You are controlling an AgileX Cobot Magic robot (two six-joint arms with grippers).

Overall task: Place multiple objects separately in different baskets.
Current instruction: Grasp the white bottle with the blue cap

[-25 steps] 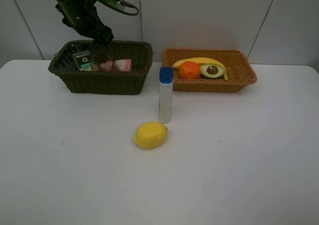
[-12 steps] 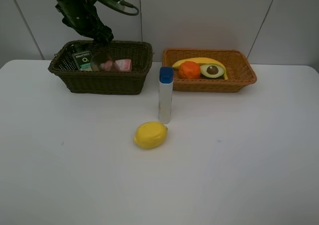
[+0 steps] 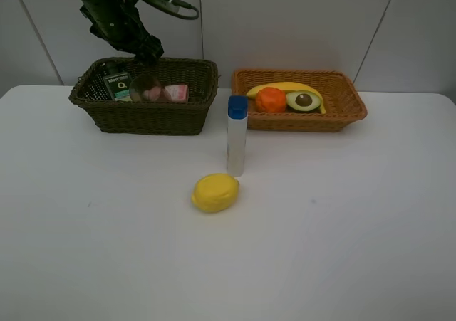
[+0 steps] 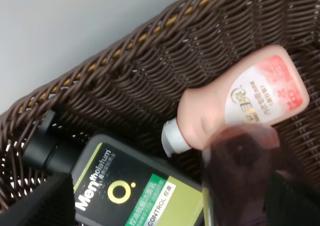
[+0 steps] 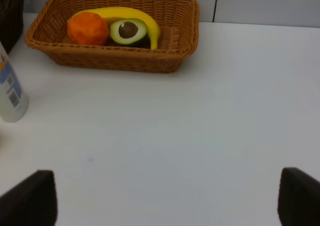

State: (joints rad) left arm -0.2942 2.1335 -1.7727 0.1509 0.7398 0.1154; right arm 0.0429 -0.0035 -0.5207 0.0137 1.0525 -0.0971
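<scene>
The dark brown basket [image 3: 153, 114] holds a green pump bottle [image 3: 117, 86], a pinkish tumbler [image 3: 146, 90] and a small pink bottle [image 3: 176, 92]. My left gripper [image 3: 147, 50] hangs open just above the tumbler, holding nothing. The left wrist view looks down on the tumbler [image 4: 245, 176], the pink bottle [image 4: 240, 98] and the green bottle [image 4: 125, 196], with the left gripper [image 4: 167, 203] open above them. The orange-tan basket [image 3: 342, 114] holds a banana [image 3: 285, 87], an orange [image 3: 270, 100] and a halved avocado [image 3: 304, 100]. A white blue-capped bottle [image 3: 236, 139] stands upright on the table, with a lemon [image 3: 214, 192] in front of it. My right gripper [image 5: 165, 198] is open over bare table.
The white table [image 3: 342, 228] runs wide in front of and to the right of the lemon. In the right wrist view the orange-tan basket [image 5: 115, 58] lies ahead and the white bottle [image 5: 10, 90] stands at the edge. A light wall backs both baskets.
The left arm has barely shifted above the dark basket. All objects lie where they were.
</scene>
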